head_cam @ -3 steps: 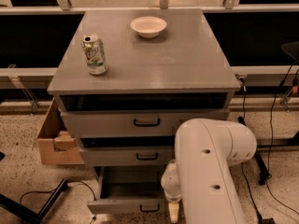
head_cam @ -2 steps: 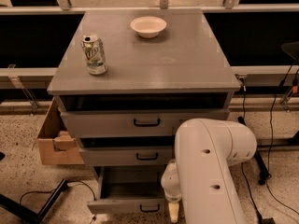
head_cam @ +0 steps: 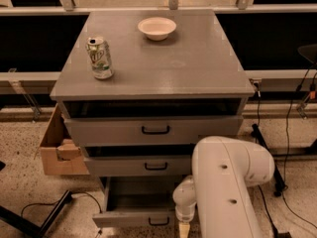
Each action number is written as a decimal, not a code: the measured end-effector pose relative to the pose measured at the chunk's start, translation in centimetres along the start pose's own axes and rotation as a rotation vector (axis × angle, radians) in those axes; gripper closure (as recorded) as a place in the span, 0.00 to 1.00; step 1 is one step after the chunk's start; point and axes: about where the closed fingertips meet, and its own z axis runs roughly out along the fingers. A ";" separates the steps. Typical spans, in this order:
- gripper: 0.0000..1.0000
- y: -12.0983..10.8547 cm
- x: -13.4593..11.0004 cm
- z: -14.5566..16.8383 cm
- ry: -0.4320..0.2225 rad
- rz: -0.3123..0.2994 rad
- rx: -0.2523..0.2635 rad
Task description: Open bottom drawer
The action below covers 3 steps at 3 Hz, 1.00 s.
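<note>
The bottom drawer (head_cam: pixel 130 218) is the lowest of the grey cabinet's (head_cam: pixel 153 128) three drawers. It stands pulled out toward me, with its plain grey inside (head_cam: pixel 141 195) showing and its small black bar handle (head_cam: pixel 158 222) on the shallow front. My gripper (head_cam: pixel 184 228) hangs at the bottom edge of the view, just right of that handle, partly cut off by the frame. My white arm (head_cam: pixel 225 182) hides the drawer's right side.
The two taller drawers above are slightly ajar, each with a black handle (head_cam: pixel 155 130). A green-and-white can (head_cam: pixel 100 57) and a white bowl (head_cam: pixel 157 28) stand on the cabinet top. A cardboard box (head_cam: pixel 57 150) sits on the floor at left, cables lie at right.
</note>
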 end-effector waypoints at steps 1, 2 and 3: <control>0.41 0.5 0.0 0.3 -0.008 -0.001 -0.016; 0.66 3.2 0.3 0.0 -0.012 -0.016 -0.012; 0.93 4.5 0.1 -1.0 -0.021 -0.035 0.003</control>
